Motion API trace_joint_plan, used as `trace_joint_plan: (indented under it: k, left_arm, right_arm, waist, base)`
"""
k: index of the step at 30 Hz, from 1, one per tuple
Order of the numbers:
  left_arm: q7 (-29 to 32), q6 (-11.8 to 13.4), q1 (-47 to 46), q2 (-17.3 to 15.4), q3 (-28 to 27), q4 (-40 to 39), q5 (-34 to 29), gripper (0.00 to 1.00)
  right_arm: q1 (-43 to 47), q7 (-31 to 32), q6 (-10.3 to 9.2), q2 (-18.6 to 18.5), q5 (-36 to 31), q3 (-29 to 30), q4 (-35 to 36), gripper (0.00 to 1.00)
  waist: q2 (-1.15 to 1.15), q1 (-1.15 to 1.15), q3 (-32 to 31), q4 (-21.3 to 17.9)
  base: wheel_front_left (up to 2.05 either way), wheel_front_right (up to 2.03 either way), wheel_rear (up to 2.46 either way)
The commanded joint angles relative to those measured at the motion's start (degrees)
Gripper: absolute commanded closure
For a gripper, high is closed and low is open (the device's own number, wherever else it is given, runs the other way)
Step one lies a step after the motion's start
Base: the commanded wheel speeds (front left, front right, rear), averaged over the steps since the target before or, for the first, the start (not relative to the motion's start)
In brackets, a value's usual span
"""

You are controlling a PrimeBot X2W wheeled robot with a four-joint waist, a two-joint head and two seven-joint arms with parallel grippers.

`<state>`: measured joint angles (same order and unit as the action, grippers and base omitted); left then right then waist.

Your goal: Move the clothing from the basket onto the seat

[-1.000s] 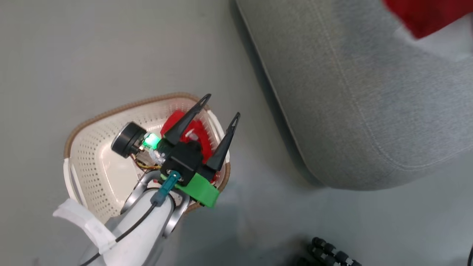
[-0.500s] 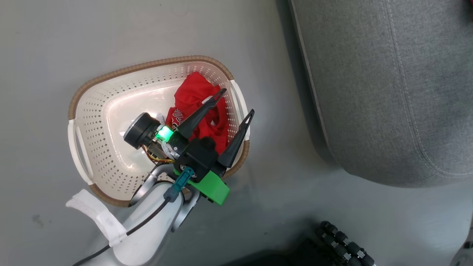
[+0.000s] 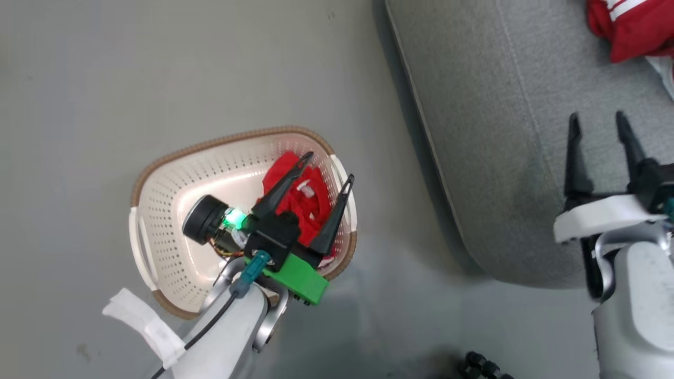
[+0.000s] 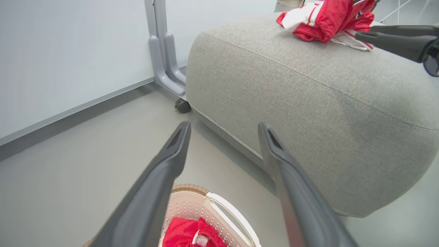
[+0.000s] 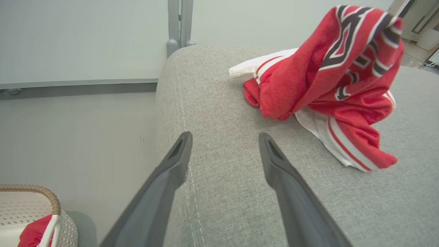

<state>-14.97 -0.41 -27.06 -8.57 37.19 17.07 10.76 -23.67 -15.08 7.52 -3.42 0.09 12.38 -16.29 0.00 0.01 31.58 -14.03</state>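
On the floor stands the cream basket [image 3: 210,145] [image 4: 187,188] [image 5: 34,188] with a red garment [image 3: 303,208] [image 4: 181,233] [image 5: 32,233] crumpled at its right end. My left gripper [image 3: 329,167] [image 4: 224,126] hangs open above that garment, apart from it. A red jersey with white stripes [image 3: 632,26] [image 4: 325,17] [image 5: 329,79] lies heaped on the grey seat [image 3: 500,131] [image 4: 308,85] [image 5: 212,103]. Over the seat, short of the jersey, my right gripper [image 3: 596,117] [image 5: 225,135] is open and holds nothing.
A grey metal frame leg on a caster [image 4: 168,68] stands against the pale wall behind the seat. A black wheel with rollers stands on the floor near the bottom edge. Bare grey floor separates the basket from the seat.
My right gripper has opened and let go of the jersey, which now rests on the seat. The head camera has shifted, and the right gripper has moved down into view. The left gripper stays open over the basket.
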Motion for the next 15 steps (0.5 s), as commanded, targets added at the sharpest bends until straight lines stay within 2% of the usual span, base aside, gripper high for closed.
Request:
trace_joint_plan:
  k: [1, 7, 13, 15]
  left_arm:
    - [-0.2, 0.7, 2.1, 0.5, -1.2, -0.3, 1.2, 0.0]
    - [-0.2, 3.2, 8.9, 1.8, -6.6, -2.5, 1.9, 0.0]
    - [-0.2, 6.5, 16.8, 2.9, -13.8, -4.8, 1.2, 0.0]
    - [-0.2, 6.8, 19.4, 3.3, -16.1, -5.7, 1.2, 0.0]
  right_arm:
    - [2.1, -0.1, -0.06, -0.1, -0.2, -1.2, 0.5, 0.0]
    - [7.5, -0.1, -0.06, 0.1, -0.3, -8.6, 2.2, 0.0]
    - [11.9, -0.1, -0.06, 0.2, 1.0, -13.4, 3.4, 0.0]
    - [13.6, -0.1, -0.06, 0.2, 1.5, -14.6, 3.6, 0.0]
  waist:
    - [0.0, -0.01, -7.3, 2.3]
    - [0.0, -0.01, -14.8, 6.5]
    - [0.0, -0.01, -22.2, 10.3]
    - [0.0, -0.01, -24.5, 11.3]
  base:
    - [0.0, 0.0, 0.0]
    - [0.0, 0.0, 0.0]
    - [0.0, 0.0, 0.0]
    - [0.0, 0.0, 0.0]
